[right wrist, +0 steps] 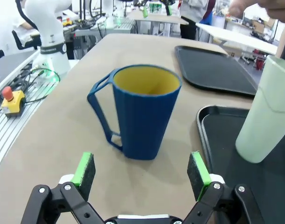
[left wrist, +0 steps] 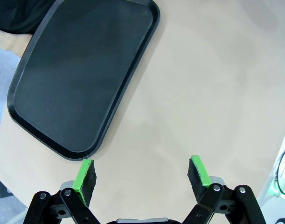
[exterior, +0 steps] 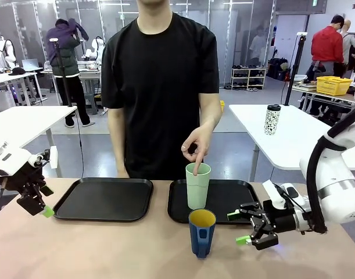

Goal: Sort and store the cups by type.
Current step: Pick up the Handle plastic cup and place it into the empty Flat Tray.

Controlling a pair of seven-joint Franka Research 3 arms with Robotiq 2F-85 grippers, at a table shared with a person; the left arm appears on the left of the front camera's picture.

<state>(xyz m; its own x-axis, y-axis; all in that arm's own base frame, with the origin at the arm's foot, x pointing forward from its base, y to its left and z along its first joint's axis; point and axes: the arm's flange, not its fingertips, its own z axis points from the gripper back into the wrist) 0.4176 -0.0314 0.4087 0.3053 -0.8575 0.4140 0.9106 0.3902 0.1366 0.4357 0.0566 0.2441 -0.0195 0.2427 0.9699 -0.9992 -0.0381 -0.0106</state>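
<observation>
Front view: my right gripper hangs spread wide beside the blue mug, which stands on the table before the right tray. The mint tumbler stands on that tray, a person's hand at its rim.

Left wrist view: my left gripper gapes empty near the left tray.

Right wrist view: the mug sits just ahead of my pads, handle sideways. An off-centre squeeze could tip it, or my swing could clip the tumbler.

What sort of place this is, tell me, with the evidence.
Most likely a robotics lab or test workshop: a red emergency-stop button beside the table, white worktables, and a yellow crate on a far bench.
</observation>
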